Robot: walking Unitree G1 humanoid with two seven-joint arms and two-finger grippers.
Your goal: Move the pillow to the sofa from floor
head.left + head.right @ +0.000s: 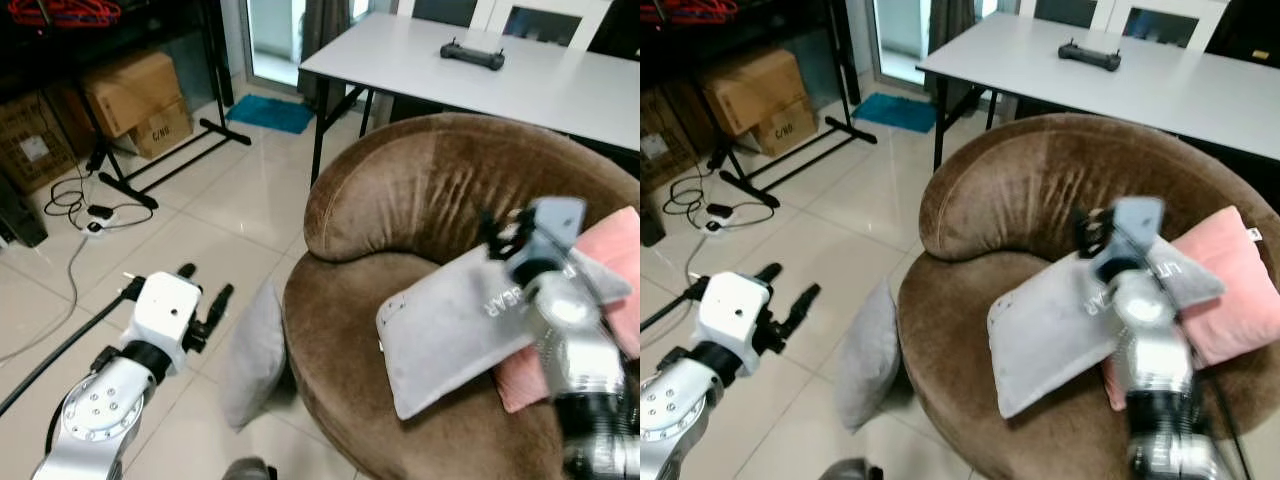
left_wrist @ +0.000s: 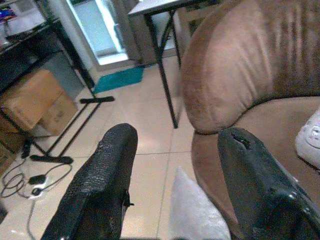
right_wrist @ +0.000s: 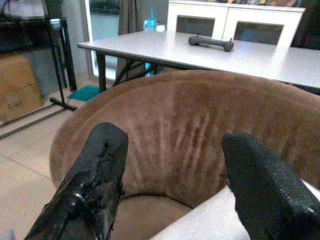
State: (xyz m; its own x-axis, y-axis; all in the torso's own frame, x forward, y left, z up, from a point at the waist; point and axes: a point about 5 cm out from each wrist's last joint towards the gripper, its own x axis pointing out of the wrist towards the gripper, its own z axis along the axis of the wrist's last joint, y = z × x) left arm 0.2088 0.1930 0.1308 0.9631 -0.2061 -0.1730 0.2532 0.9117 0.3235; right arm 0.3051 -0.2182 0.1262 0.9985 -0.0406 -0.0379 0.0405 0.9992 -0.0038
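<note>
Left eye view: I am holding my right pincer (image 1: 497, 236), fingers apart, over the grey pillow (image 1: 455, 325) lying on the brown sofa (image 1: 400, 190); my left pincer (image 1: 205, 290) is hovering open above the floor (image 1: 240, 200).

Right arm (image 1: 575, 350) blurred, covering part of the grey pillow's (image 1: 450, 325) lettering; pink pillow (image 1: 620, 255) cut off at the edge.
</note>
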